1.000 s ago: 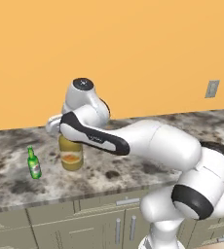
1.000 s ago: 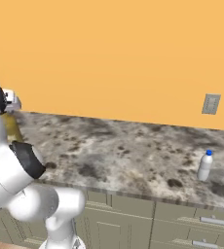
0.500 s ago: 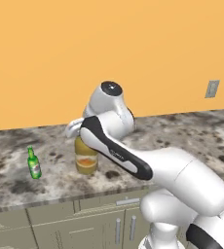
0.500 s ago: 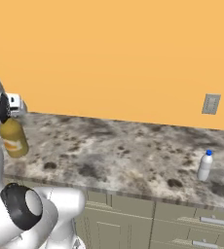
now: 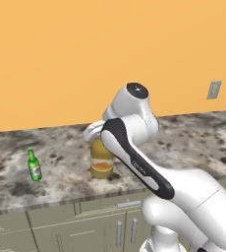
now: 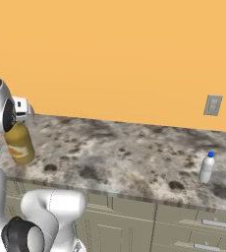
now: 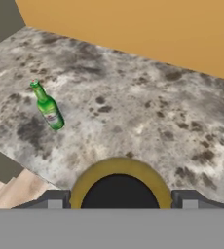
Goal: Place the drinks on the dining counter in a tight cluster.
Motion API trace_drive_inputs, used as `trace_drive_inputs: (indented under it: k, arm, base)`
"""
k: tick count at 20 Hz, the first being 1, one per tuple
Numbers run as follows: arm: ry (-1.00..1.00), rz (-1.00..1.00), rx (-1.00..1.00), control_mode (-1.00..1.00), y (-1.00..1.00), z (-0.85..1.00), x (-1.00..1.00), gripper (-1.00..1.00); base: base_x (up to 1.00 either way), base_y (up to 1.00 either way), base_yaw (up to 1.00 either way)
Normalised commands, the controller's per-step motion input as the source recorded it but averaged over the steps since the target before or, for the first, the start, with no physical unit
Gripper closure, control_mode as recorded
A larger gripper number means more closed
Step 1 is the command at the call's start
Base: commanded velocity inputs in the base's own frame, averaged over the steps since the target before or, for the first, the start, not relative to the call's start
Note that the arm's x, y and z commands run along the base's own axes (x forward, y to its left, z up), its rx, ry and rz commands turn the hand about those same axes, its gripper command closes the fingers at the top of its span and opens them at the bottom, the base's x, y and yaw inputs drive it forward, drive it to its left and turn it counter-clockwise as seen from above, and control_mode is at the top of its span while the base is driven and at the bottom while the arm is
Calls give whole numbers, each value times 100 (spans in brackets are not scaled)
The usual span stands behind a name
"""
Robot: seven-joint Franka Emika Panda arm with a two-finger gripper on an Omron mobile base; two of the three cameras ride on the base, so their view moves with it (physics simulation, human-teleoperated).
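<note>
Granite dining counter [image 6: 134, 152] bears three drinks: jug [image 5: 101, 158], green bottle [image 5: 34, 166], white bottle [image 6: 207, 167].

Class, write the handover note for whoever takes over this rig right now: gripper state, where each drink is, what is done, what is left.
Gripper: closed on the amber juice jug, fingers at either side of its neck below the black cap; whether the jug is lifted or resting on the dining counter is unclear.
Green glass bottle: upright on the counter, left of the jug, with a gap between them.
White blue-capped bottle: upright far off at the right end.
Done: no cluster yet.
Left: set the jug down and bring all three bottles close together.
</note>
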Motion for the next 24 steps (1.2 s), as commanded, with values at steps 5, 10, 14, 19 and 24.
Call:
trace_drive_inputs:
  k: [5, 10, 14, 19, 24]
  arm:
    - [1, 0, 0, -100, -4, 0, -1, 100]
    - [0, 0, 0, 100, 0, 0, 0, 100]
    - [0, 0, 0, 100, 0, 0, 0, 100]
    - [0, 0, 0, 100, 0, 0, 0, 100]
    - [0, 0, 0, 100, 0, 0, 0, 100]
  base:
    - [0, 0, 0]
    - [-15, 0, -1]
    - [-57, -7, -9]
    - [-45, -5, 36]
    - [-20, -3, 99]
